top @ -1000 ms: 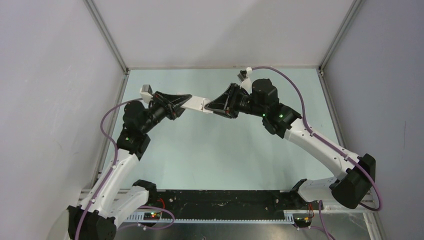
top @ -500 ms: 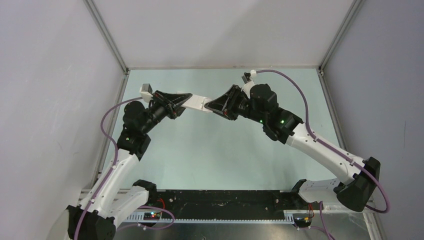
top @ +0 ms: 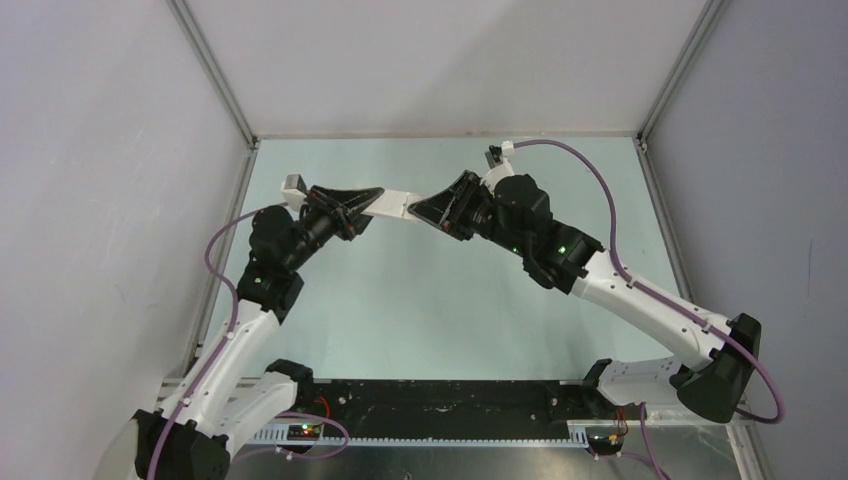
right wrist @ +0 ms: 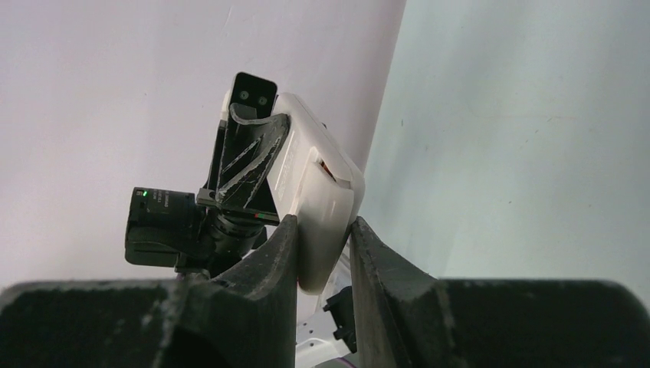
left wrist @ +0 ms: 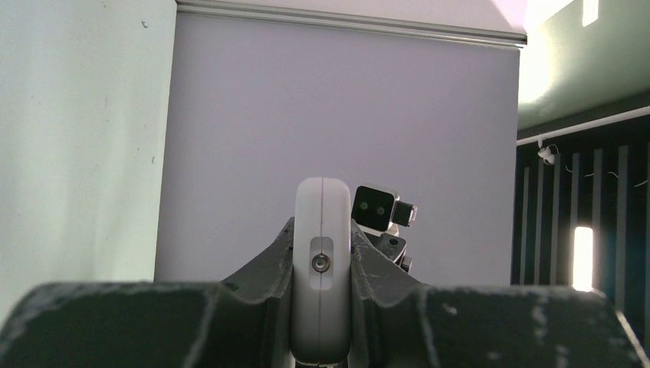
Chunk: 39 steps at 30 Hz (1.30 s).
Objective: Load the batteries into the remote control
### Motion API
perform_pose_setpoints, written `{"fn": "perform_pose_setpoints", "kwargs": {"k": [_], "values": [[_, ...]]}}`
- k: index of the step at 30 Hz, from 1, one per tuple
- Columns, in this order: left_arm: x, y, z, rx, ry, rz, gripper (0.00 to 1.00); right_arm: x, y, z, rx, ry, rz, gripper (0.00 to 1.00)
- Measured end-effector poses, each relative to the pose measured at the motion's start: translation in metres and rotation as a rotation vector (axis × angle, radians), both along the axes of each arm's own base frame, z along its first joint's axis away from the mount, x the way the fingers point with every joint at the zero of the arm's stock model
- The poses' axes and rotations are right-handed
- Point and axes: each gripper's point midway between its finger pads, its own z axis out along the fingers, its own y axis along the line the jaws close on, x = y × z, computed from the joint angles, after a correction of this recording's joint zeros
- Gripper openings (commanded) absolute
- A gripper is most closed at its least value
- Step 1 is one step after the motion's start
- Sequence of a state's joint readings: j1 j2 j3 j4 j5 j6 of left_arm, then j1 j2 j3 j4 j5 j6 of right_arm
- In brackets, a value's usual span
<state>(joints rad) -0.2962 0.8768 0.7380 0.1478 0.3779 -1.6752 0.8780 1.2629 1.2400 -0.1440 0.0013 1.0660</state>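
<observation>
Left tool (top: 368, 203) and right tool (top: 422, 210) each clamp one end of the remote control (top: 396, 207), judged light, rigid, slippery-cased, best pinched across its thickness.

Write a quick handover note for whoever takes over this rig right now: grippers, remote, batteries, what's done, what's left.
Left gripper: shut on one end of the remote control. Right gripper: shut on the other end, remote held between them over the far table.
No loose batteries in view; an orange sliver shows at a seam in the remote, too small to identify.
Done: cannot tell. To do: confirm both batteries are in.
</observation>
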Motion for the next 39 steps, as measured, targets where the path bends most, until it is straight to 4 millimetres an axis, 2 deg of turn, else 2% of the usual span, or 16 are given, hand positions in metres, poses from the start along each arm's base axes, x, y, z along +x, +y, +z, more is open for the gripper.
{"fn": "perform_pose_setpoints", "kwargs": {"k": [10, 24, 30, 35, 39], "values": [[0.000, -0.001, -0.002, -0.008, 0.009, 0.003, 0.00, 0.002, -0.003, 0.000, -0.034, -0.046, -0.029, 0.08], [-0.006, -0.009, -0.001, 0.027, -0.035, -0.047, 0.00, -0.011, -0.012, -0.003, -0.024, -0.036, 0.024, 0.06], [-0.008, -0.013, 0.000, 0.048, -0.067, -0.070, 0.00, -0.015, -0.016, -0.003, -0.024, -0.029, 0.043, 0.15], [-0.007, -0.014, 0.003, 0.068, -0.088, -0.078, 0.00, -0.015, -0.017, -0.002, -0.019, -0.023, 0.048, 0.30], [-0.007, -0.016, 0.002, 0.076, -0.090, -0.091, 0.00, -0.015, -0.019, -0.003, -0.014, -0.007, 0.058, 0.39]]}}
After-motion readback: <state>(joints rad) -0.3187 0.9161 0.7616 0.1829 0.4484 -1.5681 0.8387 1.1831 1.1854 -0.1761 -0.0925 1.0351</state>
